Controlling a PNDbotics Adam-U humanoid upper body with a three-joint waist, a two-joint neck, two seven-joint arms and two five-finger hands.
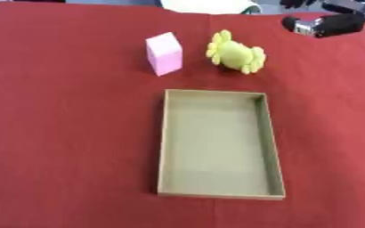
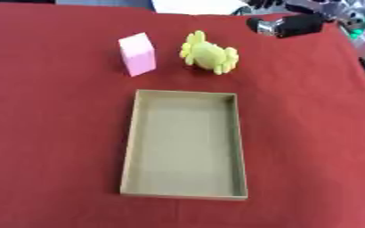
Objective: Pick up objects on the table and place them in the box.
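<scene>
Two objects remain on the bench (image 1: 61,133). Nearest, the box (image 1: 164,142) lies empty. Beyond it stand the pink block (image 1: 164,53) and yellow toy (image 1: 236,54), just apart. Farthest, the right hand (image 1: 326,25) hovers; it is open. Approach the toy from above, clear of the block.

Red-clothed table (image 1: 61,133) bearing a shallow box (image 1: 164,142), pink block (image 1: 164,53) and yellow toy (image 1: 236,52).
</scene>
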